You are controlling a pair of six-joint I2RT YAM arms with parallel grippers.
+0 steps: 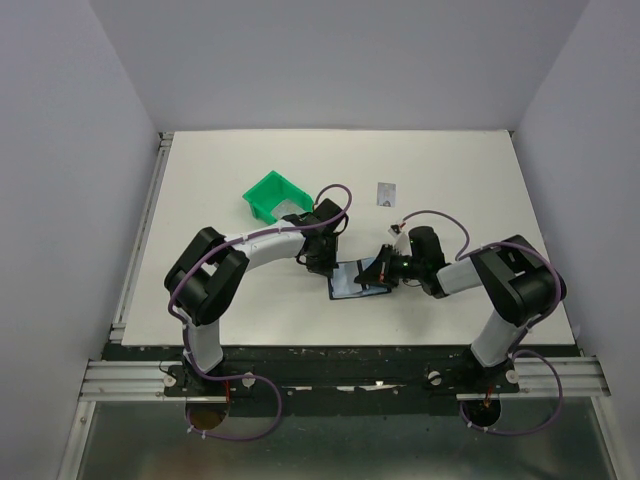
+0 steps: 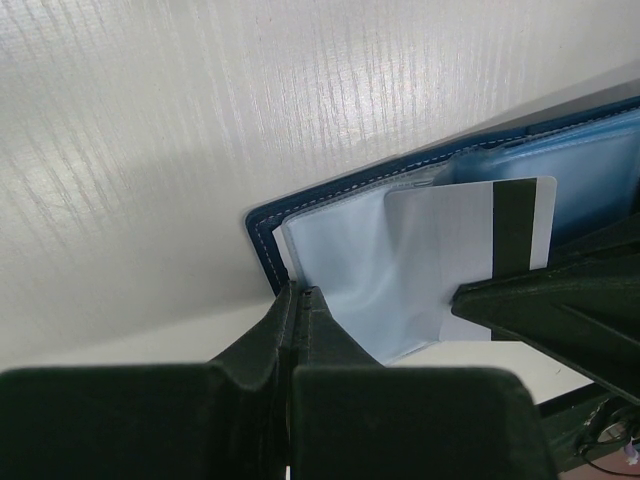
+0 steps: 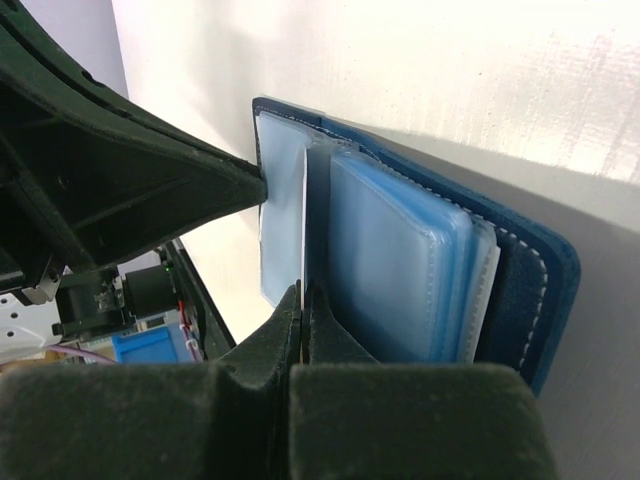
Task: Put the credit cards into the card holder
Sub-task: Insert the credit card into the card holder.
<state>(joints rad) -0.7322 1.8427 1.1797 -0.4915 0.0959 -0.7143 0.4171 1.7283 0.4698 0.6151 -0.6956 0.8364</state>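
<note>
The navy card holder (image 1: 348, 285) lies open on the table, its clear sleeves showing. My left gripper (image 1: 328, 268) is shut on its left edge; in the left wrist view the gripper (image 2: 297, 292) pinches the blue cover (image 2: 262, 225) and a sleeve. My right gripper (image 1: 381, 272) is shut on the pale card with a black stripe (image 2: 450, 230), which sits partly inside a clear sleeve. In the right wrist view the gripper (image 3: 303, 295) holds that card (image 3: 303, 225) edge-on beside the holder's sleeves (image 3: 400, 260). A second card (image 1: 386, 192) lies flat on the table further back.
A green plastic bin (image 1: 272, 196) stands behind the left gripper. White walls enclose the table on three sides. The two grippers are close together over the holder.
</note>
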